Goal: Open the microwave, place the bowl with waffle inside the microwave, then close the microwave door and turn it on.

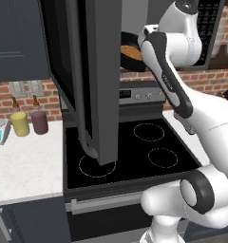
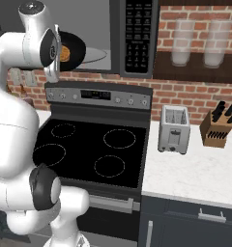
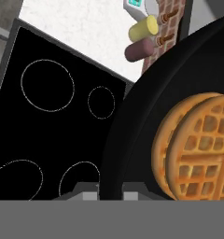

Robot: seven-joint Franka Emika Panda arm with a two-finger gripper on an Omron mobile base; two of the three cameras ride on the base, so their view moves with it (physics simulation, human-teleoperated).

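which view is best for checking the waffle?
Hand view: the waffle sits close up in the bowl, grid pattern clear. The right base view shows it small inside the bowl at the microwave opening; the left base view shows an orange sliver beside the arm.

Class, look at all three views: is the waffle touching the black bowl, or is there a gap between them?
Touching. In the hand view the waffle lies flat against the inside of the bowl, no gap visible; the right base view shows the same.
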